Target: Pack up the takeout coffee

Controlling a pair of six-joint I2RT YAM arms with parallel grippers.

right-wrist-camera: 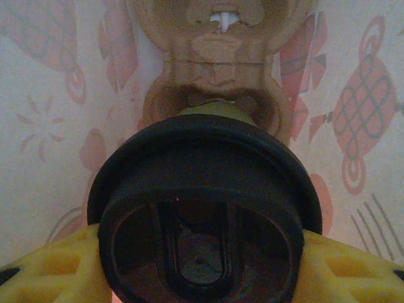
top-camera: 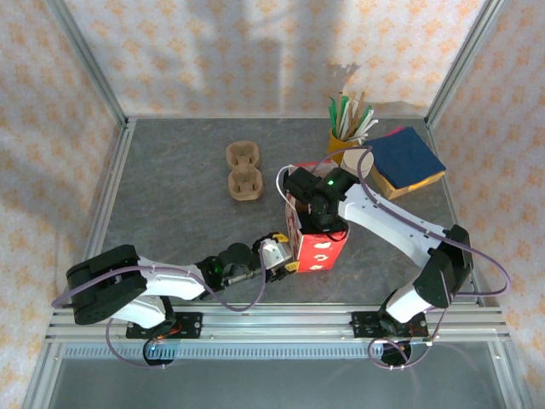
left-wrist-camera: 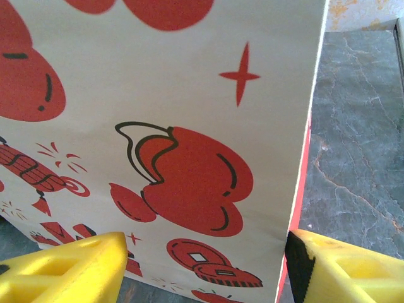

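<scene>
On the tabletop a printed paper bag is stood upright, and the step in hand is judged to be the lowering of the cup into it. The bag is best kept square and steady by the left claw, which is spread wide, with the bag's white-and-red wall directly ahead of it and one corner edge just inside its right finger. Whether the paper is actually pressed cannot be told. Beneath the right claw, at the bag's bottom, a brown pulp carrier is laid. The descent should be made straight and slow, so that the cup is centred over the well directly below the claw and the paper walls on either side are not brushed. The takeout coffee is pinched between the right claw's yellow fingers, closed on it from both sides at or just under its black lid. It is held upright inside the bag above the carrier, and release should be withheld until the cup is felt to be seated.
</scene>
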